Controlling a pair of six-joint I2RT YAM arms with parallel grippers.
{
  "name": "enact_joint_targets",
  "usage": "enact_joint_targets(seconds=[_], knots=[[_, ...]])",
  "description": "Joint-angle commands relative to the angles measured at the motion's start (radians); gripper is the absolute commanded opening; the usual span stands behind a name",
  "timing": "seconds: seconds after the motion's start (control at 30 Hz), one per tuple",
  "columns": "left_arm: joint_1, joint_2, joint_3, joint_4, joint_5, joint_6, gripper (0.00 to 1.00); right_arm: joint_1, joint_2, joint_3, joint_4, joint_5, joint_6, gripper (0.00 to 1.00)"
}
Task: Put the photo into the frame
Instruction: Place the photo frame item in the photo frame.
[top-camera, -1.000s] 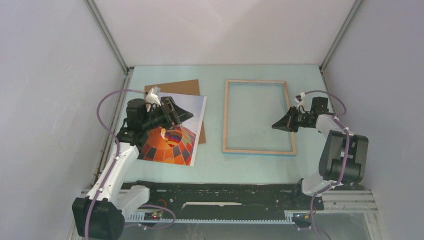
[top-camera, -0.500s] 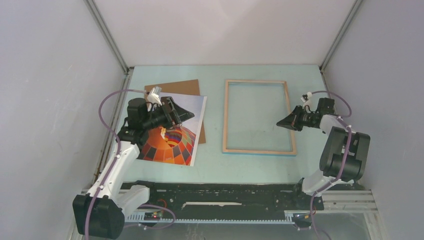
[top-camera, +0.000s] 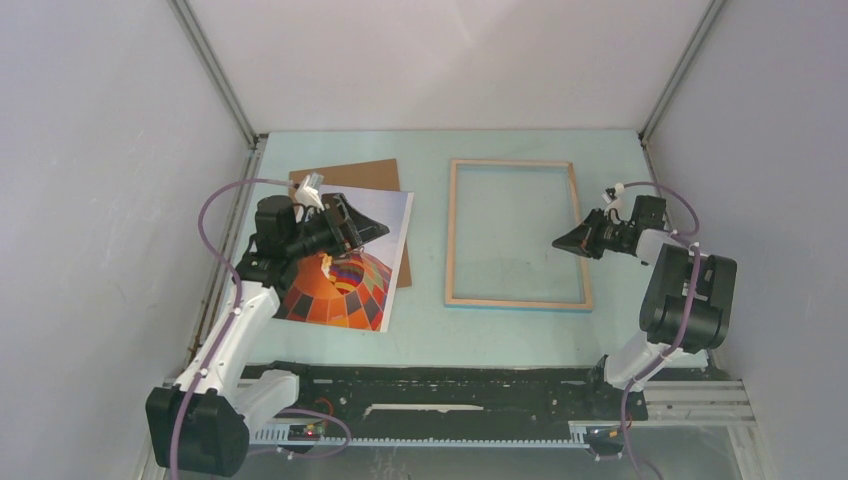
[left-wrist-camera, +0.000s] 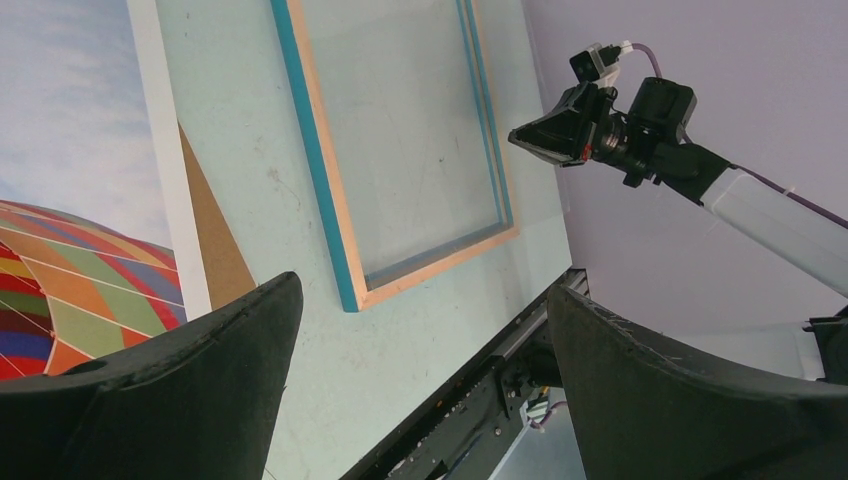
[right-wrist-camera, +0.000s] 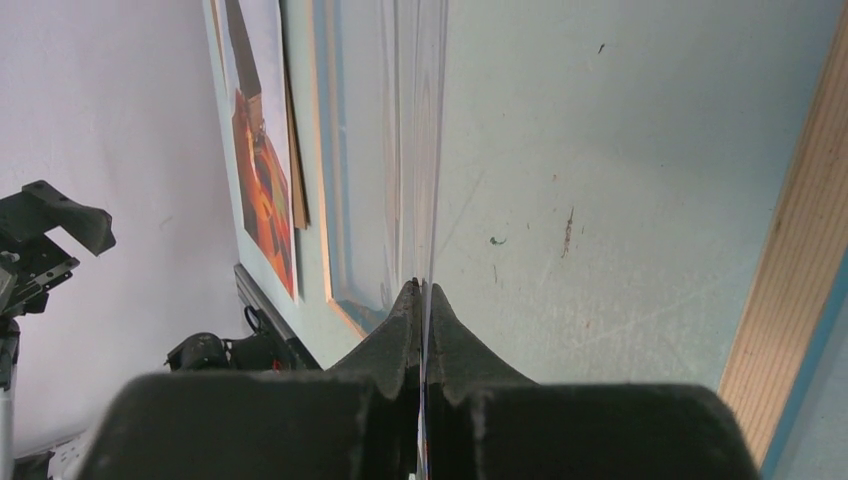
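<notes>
The right wrist view alone shows the right gripper (right-wrist-camera: 421, 292) pinching a clear sheet (right-wrist-camera: 415, 150) by its edge. The left gripper (left-wrist-camera: 422, 292) gapes wide and empty over the photo (top-camera: 345, 290).

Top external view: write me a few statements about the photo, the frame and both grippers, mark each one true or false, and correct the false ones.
1. The photo lies inside the frame. False: it lies left of the frame, partly on a brown board.
2. The left gripper is open above the photo. True.
3. The right gripper is open and holds nothing. False: it is shut on what looks like a thin clear sheet.
4. The frame lies with its light wood side up. True.
</notes>
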Motion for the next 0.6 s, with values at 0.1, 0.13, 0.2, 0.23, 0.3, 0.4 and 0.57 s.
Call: enact_joint_targets(seconds=[0.1, 0.13, 0.2, 0.23, 0.3, 0.4, 0.57], knots=[[-0.003, 0.007, 0.045, 0.034, 0.032, -0.006, 1.0, 0.001, -0.022, -0.037, 0.115, 0.03, 0.058, 0.0], [-0.003, 0.008, 0.045, 0.034, 0.033, -0.007, 1.0, 0.002, -0.024, -0.044, 0.128, 0.029, 0.064, 0.0], [-0.003, 0.007, 0.045, 0.033, 0.034, -0.006, 1.0, 0.005, -0.023, -0.049, 0.132, 0.024, 0.067, 0.0], [-0.003, 0.008, 0.045, 0.033, 0.034, -0.006, 1.0, 0.007, -0.021, -0.049, 0.13, 0.024, 0.064, 0.0], [-0.003, 0.009, 0.045, 0.033, 0.034, -0.006, 1.0, 0.006, -0.021, -0.049, 0.127, 0.024, 0.06, 0.0], [-0.004, 0.011, 0.045, 0.034, 0.034, -0.006, 1.0, 0.006, -0.024, -0.052, 0.126, 0.022, 0.061, 0.0], [-0.004, 0.012, 0.044, 0.033, 0.034, -0.006, 1.0, 0.001, -0.037, -0.062, 0.117, 0.028, 0.05, 0.0]])
